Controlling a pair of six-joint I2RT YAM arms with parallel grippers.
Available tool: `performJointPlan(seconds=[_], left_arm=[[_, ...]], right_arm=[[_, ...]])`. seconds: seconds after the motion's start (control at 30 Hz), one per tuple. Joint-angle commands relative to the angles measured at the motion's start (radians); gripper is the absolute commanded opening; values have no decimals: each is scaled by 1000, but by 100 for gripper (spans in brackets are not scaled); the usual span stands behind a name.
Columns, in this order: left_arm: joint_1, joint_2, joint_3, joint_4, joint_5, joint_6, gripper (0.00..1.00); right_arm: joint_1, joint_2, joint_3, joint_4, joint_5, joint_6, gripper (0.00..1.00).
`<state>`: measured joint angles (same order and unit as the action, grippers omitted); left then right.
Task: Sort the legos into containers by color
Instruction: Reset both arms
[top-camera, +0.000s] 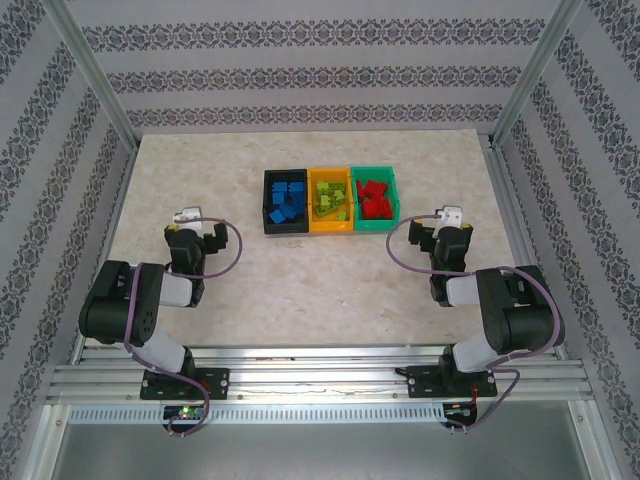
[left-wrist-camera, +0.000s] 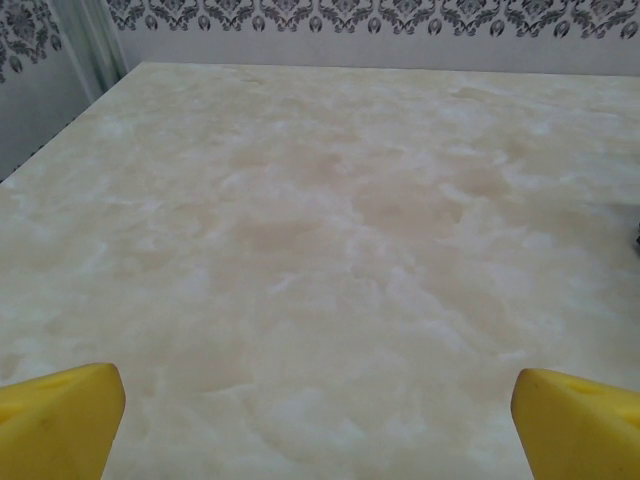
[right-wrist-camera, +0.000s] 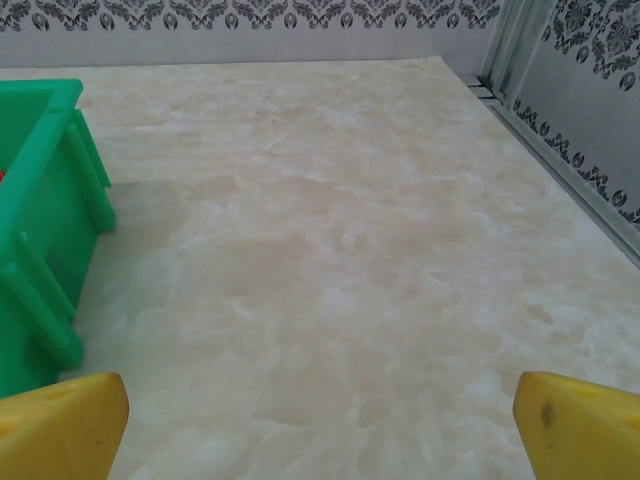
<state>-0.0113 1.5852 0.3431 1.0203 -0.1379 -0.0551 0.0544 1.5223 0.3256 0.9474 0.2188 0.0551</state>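
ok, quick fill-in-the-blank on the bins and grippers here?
1. The legos in the black bin are ____.
2. The red legos lie in the ____ bin.
3. The yellow-orange bin stands ____ the other two.
4. The left gripper and right gripper both stand ____ and empty.
Missing words: blue; green; between; open.

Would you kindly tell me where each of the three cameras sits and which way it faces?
Top external: above, behind the arm bases, looking down at the table with black bin, yellow-orange bin, green bin; left arm, right arm, left pincer, right pincer show.
Left wrist: low on the left arm, facing across the table to the back wall; its yellow fingertips at bottom corners.
Right wrist: likewise on the right arm; yellow fingertips below, green bin at left.
Shared: top and right wrist see the green bin.
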Motion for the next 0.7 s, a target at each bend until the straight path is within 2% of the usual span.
performJointPlan(seconds=[0.0, 0.67], left_arm=[[7, 13, 6, 10, 17, 23, 99], [7, 5, 5, 0, 29, 26, 99]], right_arm=[[-5, 6, 12, 34, -13, -6, 98], [-4, 7, 12, 36, -15, -8, 98]])
